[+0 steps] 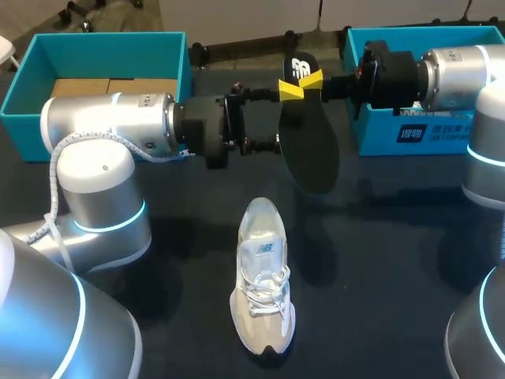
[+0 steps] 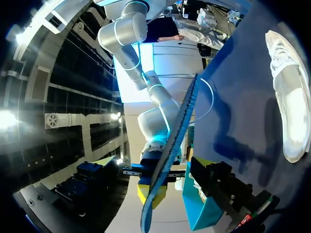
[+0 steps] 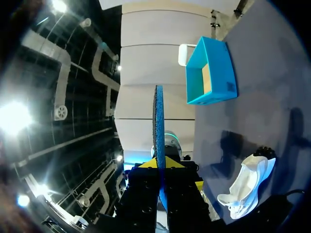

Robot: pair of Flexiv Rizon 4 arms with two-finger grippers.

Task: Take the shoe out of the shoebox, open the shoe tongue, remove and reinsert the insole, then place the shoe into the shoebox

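insole: the black insole is in the air above the table, between the two boxes and well clear of the shoe.
insole axis: its long axis runs far to near. The logo end is far, at the right gripper, and the wide end hangs toward the shoe.
right gripper: the right gripper has its yellow tips clamped on the insole's logo end from both sides.
left gripper: the left gripper has its fingers spread wide. They sit at the insole's left edge and have no grip on it.
shoe: the white shoe lies sole-down on the table at near centre.
shoe axis: its long axis runs far to near. The toe seems to point to the near edge, with the open heel end far.
boxes: the left teal box is at the far left. The right teal box is at the far right, behind the right arm.
head view only: it shows the insole's broad black face and both boxes together.
wrist views only: they show the insole edge-on, with a blue edge. The right wrist view shows the left teal box's brown inside.
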